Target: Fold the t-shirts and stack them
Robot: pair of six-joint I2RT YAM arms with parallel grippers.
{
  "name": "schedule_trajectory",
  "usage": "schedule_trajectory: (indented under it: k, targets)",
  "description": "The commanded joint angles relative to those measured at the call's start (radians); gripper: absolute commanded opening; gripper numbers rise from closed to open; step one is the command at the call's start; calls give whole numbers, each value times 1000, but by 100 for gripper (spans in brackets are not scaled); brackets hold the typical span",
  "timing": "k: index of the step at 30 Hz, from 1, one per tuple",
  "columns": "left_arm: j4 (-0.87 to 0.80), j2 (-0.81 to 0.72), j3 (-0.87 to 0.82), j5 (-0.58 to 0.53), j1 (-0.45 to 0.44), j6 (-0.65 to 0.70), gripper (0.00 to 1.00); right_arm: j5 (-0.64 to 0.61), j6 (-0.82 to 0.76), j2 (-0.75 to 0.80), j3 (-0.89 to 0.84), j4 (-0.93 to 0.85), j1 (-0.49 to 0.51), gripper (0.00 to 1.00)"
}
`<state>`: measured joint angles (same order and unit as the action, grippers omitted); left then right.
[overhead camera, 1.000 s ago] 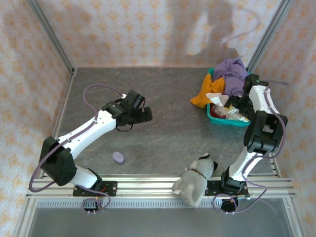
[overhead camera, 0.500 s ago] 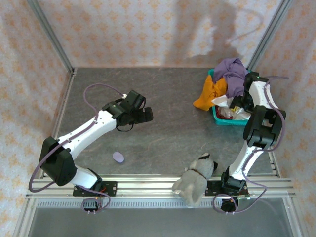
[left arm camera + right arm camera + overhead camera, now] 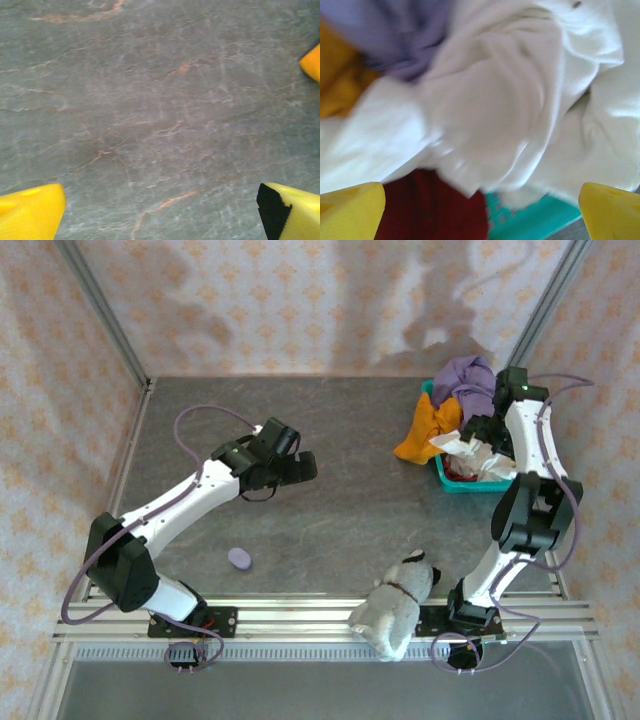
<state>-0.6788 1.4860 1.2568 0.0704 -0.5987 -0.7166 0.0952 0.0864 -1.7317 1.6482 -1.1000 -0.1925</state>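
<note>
Four t-shirts (image 3: 470,382): heaped in teal basket (image 3: 478,486), desk's (image 3: 150,100) far right.
Right jaws: wide, empty, above cream-white shirt (image 3: 510,100).
Left jaws: wide, empty, above desk.
Risk: tangled heap; one pinch may drag several shirts out.

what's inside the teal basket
A heap: purple shirt on top at the far end, orange shirt spilling over the basket's left rim, cream-white shirt in the middle, red shirt under it. Whatever lies beneath the heap is covered.

cream shirt (image 3: 495,100) blurred, teal basket (image 3: 470,487) mostly buried
</note>
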Motion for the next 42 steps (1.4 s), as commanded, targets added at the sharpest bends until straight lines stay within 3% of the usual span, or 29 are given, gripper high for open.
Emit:
schedule_trajectory:
  k: [1,6,15,32,42]
  targets:
    - [27,43,54,10,-31,-15,99,86,66,56,-15,-9,10,99]
    - [29,96,104,11,-70,-12,99,103,93,-20,33,-4,18,99]
    - [48,139,137,16,-102,-26,99,219,104,-143,73,33,18,85]
    - [47,139,131,9,-104,-26,99,353,140,-186,85,89,19,22]
    - [44,118,133,10,-104,-27,99,359,167,-111,78,103,18,14]
